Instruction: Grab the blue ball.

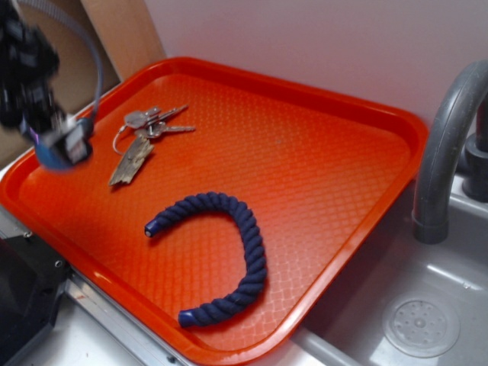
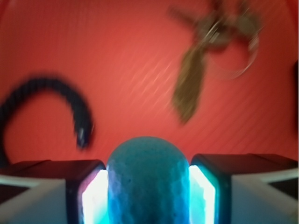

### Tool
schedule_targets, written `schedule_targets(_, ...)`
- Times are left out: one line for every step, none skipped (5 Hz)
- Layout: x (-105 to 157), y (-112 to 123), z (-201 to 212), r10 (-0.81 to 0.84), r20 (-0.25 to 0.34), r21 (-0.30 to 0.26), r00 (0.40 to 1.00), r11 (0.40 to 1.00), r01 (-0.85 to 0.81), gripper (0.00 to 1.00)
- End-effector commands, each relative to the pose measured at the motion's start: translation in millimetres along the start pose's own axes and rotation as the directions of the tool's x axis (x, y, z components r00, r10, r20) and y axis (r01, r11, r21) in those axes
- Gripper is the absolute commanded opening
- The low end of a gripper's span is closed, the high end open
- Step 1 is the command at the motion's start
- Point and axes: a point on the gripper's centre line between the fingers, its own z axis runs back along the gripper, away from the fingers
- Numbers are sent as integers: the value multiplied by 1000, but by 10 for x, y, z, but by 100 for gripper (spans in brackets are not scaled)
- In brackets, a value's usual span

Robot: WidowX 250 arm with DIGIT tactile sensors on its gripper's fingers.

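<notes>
I see the blue ball [image 2: 148, 182] wedged between the two pads of the gripper [image 2: 148, 186], its dimpled light-blue surface filling the gap in the wrist view, with one pad [image 2: 91, 196] pressed to its left side and the other to its right. So my gripper is closed down to the ball's width and has hold of it. In the exterior view the ball shows only as a sliver of blue under the blurred black gripper [image 1: 65, 149], which hangs above the left edge of the orange tray [image 1: 320, 175]; I cannot tell from here how high it sits over the tray floor. Ahead of the gripper and to its right in the wrist view lies a bunch of keys [image 2: 219, 32] on a ring, with a piece of weathered wood trailing back toward me. Ahead and to the left lies the dark navy twisted rope [image 2: 56, 100], bent into a curve, well apart from the ball. To the right of the tray, in the exterior view, stand a grey sink basin [image 1: 427, 305] and a curved grey faucet [image 1: 446, 145].
</notes>
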Motion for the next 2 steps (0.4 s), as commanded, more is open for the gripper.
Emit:
schedule_targets(363,-51,553,72,89,122,993,989,-83,0)
schedule_targets(386,-117,562,59,104,153,993,985,-74,0)
